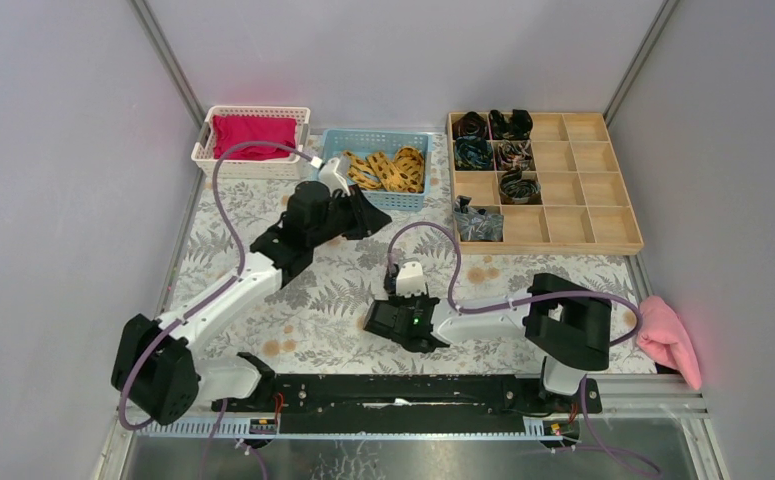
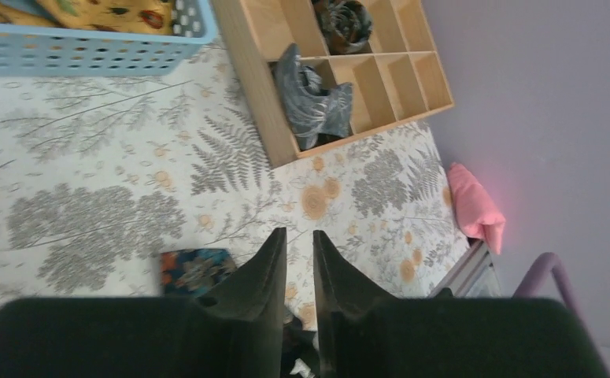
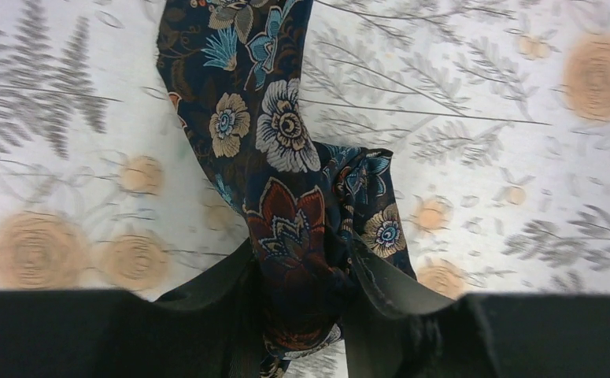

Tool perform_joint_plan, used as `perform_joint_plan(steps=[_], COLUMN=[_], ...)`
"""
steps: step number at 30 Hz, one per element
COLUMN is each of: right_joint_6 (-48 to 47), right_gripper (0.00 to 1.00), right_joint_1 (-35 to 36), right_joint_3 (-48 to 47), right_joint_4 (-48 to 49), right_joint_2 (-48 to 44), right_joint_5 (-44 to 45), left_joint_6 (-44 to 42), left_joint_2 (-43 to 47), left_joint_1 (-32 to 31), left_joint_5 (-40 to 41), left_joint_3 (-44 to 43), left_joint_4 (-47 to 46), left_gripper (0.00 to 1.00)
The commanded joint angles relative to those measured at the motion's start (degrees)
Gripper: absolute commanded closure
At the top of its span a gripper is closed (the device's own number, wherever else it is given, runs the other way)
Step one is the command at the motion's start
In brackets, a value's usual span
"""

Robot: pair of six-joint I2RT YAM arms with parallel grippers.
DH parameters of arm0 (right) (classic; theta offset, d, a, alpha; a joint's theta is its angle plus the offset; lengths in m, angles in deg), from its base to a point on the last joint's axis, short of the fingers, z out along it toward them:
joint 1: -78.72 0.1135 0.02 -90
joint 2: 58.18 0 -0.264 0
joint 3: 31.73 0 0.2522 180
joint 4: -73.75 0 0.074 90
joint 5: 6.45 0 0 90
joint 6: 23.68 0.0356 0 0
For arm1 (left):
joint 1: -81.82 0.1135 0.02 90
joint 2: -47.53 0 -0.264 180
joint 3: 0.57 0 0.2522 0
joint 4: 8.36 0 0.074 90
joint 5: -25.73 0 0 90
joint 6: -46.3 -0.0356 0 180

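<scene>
At the far left of the table, a white lattice basket [image 1: 225,160] is filled with crumpled red cloth [image 1: 253,135]. Beside it, the left gripper [image 1: 370,218] is held over the fern-printed tablecloth [image 1: 313,300], its jaws pressed almost together on nothing, just before a blue plastic basket [image 1: 348,140] of yellow patterned strips [image 1: 391,170]. Near the middle, a dark floral cloth [image 3: 278,157], thin and limp, is pinched by the right gripper [image 3: 301,272] and trailed over the tablecloth, outside any container. Further right, the left cells of a wooden tray [image 1: 583,172] are packed with rolled dark cloths [image 1: 493,152]; the rest are left bare. A soft pink rag [image 1: 668,340] is draped at the edge.
</scene>
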Motion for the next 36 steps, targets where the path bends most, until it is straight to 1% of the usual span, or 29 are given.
perform_joint_plan(steps=[1, 5, 10, 14, 16, 19, 21, 22, 24, 25, 28, 32, 36], right_joint_6=[2.9, 6.2, 8.0, 9.5, 9.3, 5.3, -0.2, -5.5, -12.3, -14.4, -19.3, -22.9, -25.6], right_gripper=[1.0, 1.0, 1.0, 1.0, 1.0, 1.0, 1.0, 1.0, 1.0, 1.0, 1.0, 1.0, 1.0], right_joint_1=[-0.7, -1.7, -2.7, -4.7, -7.8, -14.8, -21.5, -25.1, -31.8, -34.8, -42.2, -47.6, -50.5], right_joint_3=[-1.5, -4.7, -8.2, -12.1, -13.3, -13.4, -12.4, -11.3, -9.3, -9.2, -11.7, -16.5, -21.3], right_joint_4=[-17.7, -25.9, -33.0, -40.4, -42.5, -41.0, -35.1, -31.0, -23.8, -22.0, -20.8, -20.9, -23.1], right_joint_2=[1.1, -2.1, -10.4, -15.1, -16.5, -18.1, -19.4, -20.2, -21.5, -21.6, -19.9, -14.7, -7.6], right_joint_5=[3.1, 9.5, 15.6, 20.3, 21.8, 22.0, 20.1, 18.7, 15.9, 15.0, 11.8, 8.2, 5.0], left_joint_6=[-2.8, -3.6, -4.3, -3.5, -3.1, -2.3, -1.9, -1.6, -1.3, -1.1, -1.2, -1.2, -1.2], left_joint_2=[3.7, 7.7, 12.0, 14.2, 13.8, 12.2, 10.7, 10.0, 8.4, 7.6, 5.3, 3.5, 3.3], left_joint_1=[1.6, 3.4, 4.3, 4.3, 4.4, 4.4, 4.3, 4.3, 4.3, 4.3, 4.3, 4.4, 4.4], left_joint_5=[6.0, 9.7, 16.4, 14.9, 12.7, 9.7, 7.3, 6.0, 4.3, 3.3, 1.6, 0.9, 0.9], left_joint_3=[2.0, 1.1, -0.1, 1.4, 2.1, 2.9, 3.5, 3.7, 4.0, 4.2, 4.3, 4.1, 3.9], left_joint_4=[7.4, 10.6, 14.4, 12.1, 10.6, 8.1, 6.0, 5.0, 3.0, 2.5, 0.0, -0.6, -0.7], left_gripper=[0.77, 0.79, 0.8, 0.83, 0.85, 0.88, 0.89, 0.9, 0.91, 0.91, 0.92, 0.92, 0.92])
